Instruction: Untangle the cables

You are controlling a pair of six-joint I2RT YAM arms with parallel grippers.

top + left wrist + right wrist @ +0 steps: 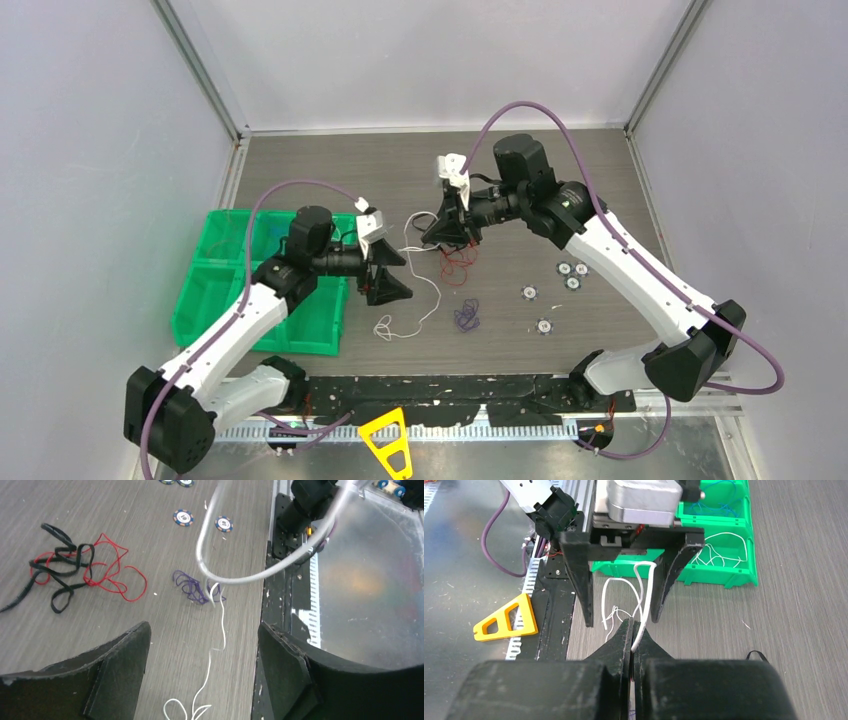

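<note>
- The white cable (647,607) was pinched in the right claw (632,630). From there it ran over the middle of the table (560,180) to a small loose tangle near the left claw (204,627).
- In the right wrist view we saw this cable rise out of the right fingertips and make a narrow loop between the two fingers of the left claw. Whether it touched them, we could not tell.
- The red cable (117,572) and the black cable (60,567) lay on the table, crossing each other, near the right claw.
- The purple cable (190,587) lay as a small separate bunch, near the red one but apart from it. The white cable passed just beside it.
- The right claw was fully closed and held only the white cable between its tips.
- The left claw stood wide open above the table, and we saw no grip on anything.
- Several small discs (528,292) lay further to the right, apart from the cables.
- A green bin (724,577) stood at the left, behind the left claw. Thin white and blue wires (719,550) lay in its compartments.
- A yellow triangle (388,440) lay at the near edge, between the arm bases.
</note>
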